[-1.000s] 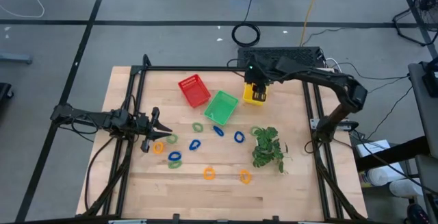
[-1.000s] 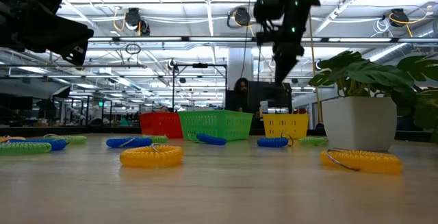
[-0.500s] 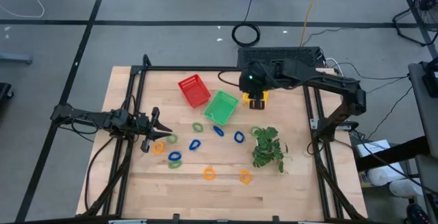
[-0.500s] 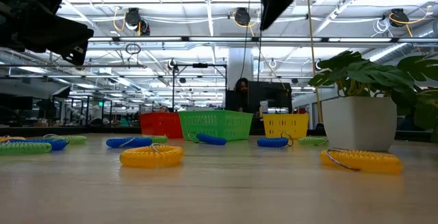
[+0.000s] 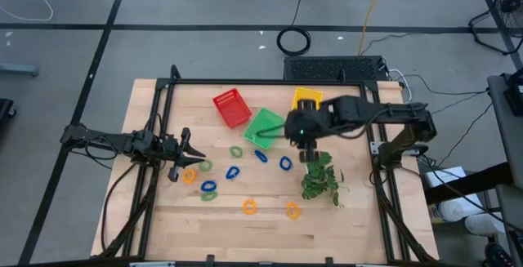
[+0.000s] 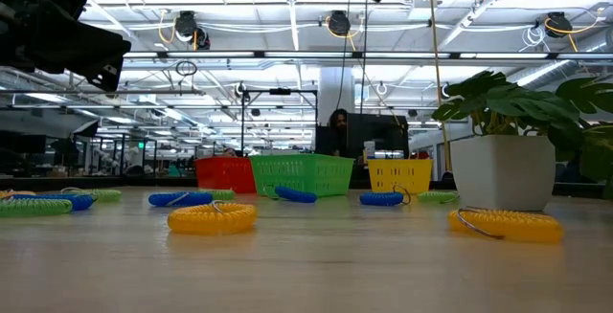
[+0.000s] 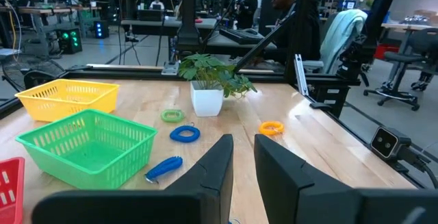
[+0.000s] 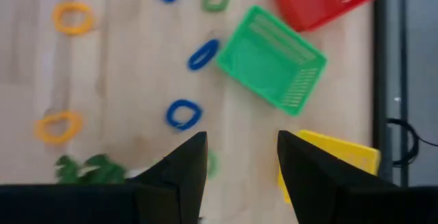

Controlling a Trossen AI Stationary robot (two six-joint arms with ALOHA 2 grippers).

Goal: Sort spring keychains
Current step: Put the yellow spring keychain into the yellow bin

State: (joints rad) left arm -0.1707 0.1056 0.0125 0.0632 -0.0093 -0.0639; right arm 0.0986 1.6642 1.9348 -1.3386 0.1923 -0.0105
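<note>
Spring keychains lie flat and scattered on the wooden table: blue ones (image 5: 261, 156) (image 5: 285, 163) (image 5: 233, 172), green ones (image 5: 236, 151) (image 5: 204, 166), orange ones (image 5: 249, 207) (image 5: 292, 211). My right gripper (image 5: 304, 133) hangs high over the table between the green basket (image 5: 264, 126) and the plant (image 5: 319, 175). It is open and holds nothing (image 8: 239, 166); a blue keychain (image 8: 183, 114) lies below it. My left gripper (image 5: 194, 146) waits level at the table's left side, its fingers (image 7: 217, 166) nearly together with nothing between them.
A red basket (image 5: 231, 108), the green basket and a yellow basket (image 5: 306, 98) stand along the table's far part. The potted plant (image 6: 503, 165) stands right of centre. A black frame (image 5: 245, 82) runs round the table. Bare wood shows along the near edge.
My right gripper has left its place over the yellow basket. It has swung toward the table's near edge and a little to the left while rising, out of the top of the low view. It now points down over the spot between the green basket and the plant.
</note>
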